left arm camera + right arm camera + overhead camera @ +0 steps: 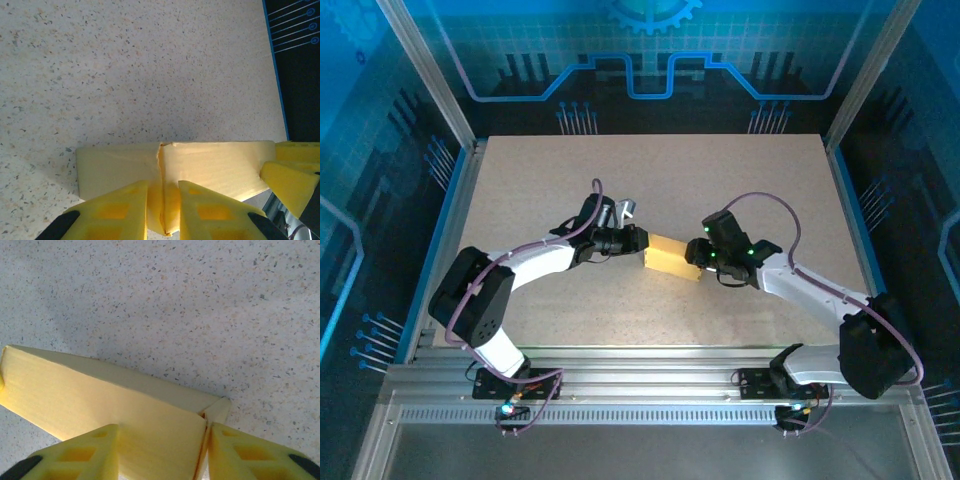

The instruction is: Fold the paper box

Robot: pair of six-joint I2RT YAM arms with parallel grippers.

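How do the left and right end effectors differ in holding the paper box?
The left end effector's fingers sit close together, pinching a folded edge; the right end effector's stand wide apart, straddling a broad panel. Left works the paper box's left end, right the other. Both have yellow fingers.

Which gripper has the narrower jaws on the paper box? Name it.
The left gripper: its jaws pinch a thin seam of the paper box, while the right gripper spans the box's wide body.
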